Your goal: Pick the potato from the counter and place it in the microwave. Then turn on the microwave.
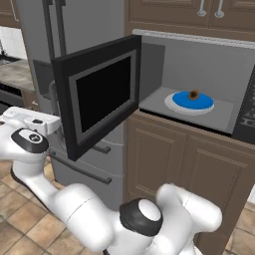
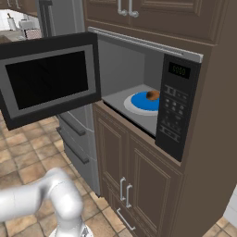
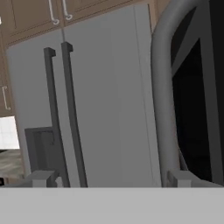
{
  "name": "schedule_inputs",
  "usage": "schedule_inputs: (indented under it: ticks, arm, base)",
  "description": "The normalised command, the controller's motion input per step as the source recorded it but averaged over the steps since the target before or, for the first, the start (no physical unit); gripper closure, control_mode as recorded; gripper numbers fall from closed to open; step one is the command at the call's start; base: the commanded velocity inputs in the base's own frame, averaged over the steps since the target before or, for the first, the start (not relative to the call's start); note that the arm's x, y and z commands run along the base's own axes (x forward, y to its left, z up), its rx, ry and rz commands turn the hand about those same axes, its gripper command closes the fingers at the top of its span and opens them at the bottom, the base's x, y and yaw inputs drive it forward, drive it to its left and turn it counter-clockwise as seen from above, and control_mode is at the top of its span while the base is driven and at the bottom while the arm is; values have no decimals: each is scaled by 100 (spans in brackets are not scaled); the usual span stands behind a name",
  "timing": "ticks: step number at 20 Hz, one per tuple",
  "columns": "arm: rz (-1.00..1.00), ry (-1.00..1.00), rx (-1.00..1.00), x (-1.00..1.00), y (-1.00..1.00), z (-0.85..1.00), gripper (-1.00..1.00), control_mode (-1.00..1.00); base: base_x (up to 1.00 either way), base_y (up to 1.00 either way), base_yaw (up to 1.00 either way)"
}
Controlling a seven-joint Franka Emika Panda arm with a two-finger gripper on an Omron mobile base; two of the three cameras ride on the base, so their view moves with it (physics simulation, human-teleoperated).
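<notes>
The microwave (image 1: 199,64) stands with its door (image 1: 99,94) swung wide to the left. Inside, the brown potato (image 1: 194,94) rests on a blue plate (image 1: 191,103); from the right I see the same potato (image 2: 152,95) beside the button panel (image 2: 176,106). My gripper (image 3: 111,179) is open with nothing between its fingertips (image 3: 41,177). It sits low at the left, on the outer side of the door, whose grey frame (image 3: 162,87) rises just right of it. A strip of the counter (image 1: 15,74) shows at far left.
The tall grey fridge (image 3: 109,109) with two dark handles stands straight ahead of the hand and behind the open door (image 2: 46,78). Brown cabinets (image 2: 139,176) sit under and above the microwave. My own arm (image 1: 74,209) bends low over the tiled floor.
</notes>
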Motion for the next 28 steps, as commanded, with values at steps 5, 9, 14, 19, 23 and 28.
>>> schedule_inputs:
  ticks: [5, 9, 14, 19, 23, 28]
  arm:
    - [0, 0, -1, 9, 14, -1, -100, -100]
    - [0, 0, -2, 12, 18, -3, -100, -100]
    - [0, 0, -1, 0, 17, -1, -100, -100]
    - [0, 0, -1, 6, 14, 0, -100, -100]
    - [0, 0, 0, 20, 10, 0, -100, -100]
    - [0, 0, -1, 31, 12, 0, -100, -100]
  base:
    - [0, 0, 0]
    - [0, 0, 0]
    - [0, 0, 0]
    - [0, 0, 0]
    - [0, 0, 0]
    - [0, 0, 0]
